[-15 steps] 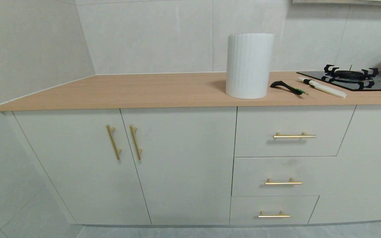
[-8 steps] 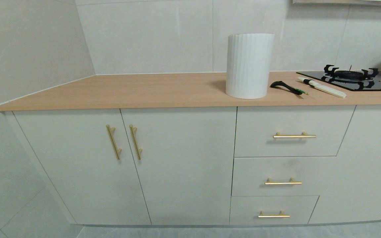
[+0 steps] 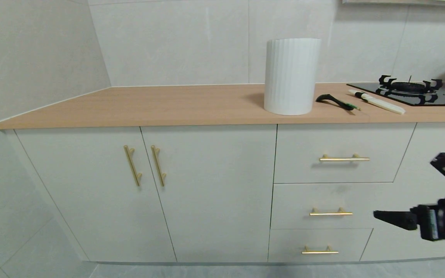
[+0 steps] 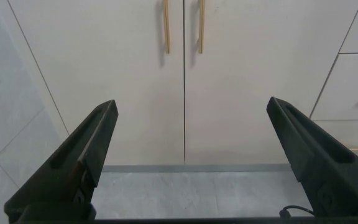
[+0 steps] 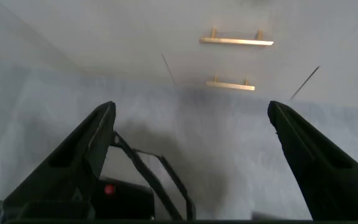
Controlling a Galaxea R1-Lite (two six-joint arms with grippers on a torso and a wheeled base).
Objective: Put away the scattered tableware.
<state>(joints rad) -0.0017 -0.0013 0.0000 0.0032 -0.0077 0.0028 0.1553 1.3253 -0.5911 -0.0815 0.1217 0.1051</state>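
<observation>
On the wooden countertop point(image 3: 168, 104) a tall white ribbed container point(image 3: 292, 76) stands upright. Just to its right lie a black spoon with a green handle end point(image 3: 335, 102) and a long white utensil point(image 3: 377, 102). My right gripper point(image 3: 404, 189) hangs open low at the right, in front of the drawers and well below the counter. In its own view the right gripper point(image 5: 190, 112) faces the floor and the lower drawer handles point(image 5: 235, 41). The left gripper point(image 4: 190, 112) is open and holds nothing, facing the double cabinet doors point(image 4: 184, 74).
A black gas hob point(image 3: 411, 90) sits at the counter's right end. Below the counter are two doors with gold handles point(image 3: 145, 166) and three drawers with gold handles point(image 3: 344, 158). Tiled walls close the back and left side.
My right gripper has come into the head view at the lower right. The tableware and container have not moved.
</observation>
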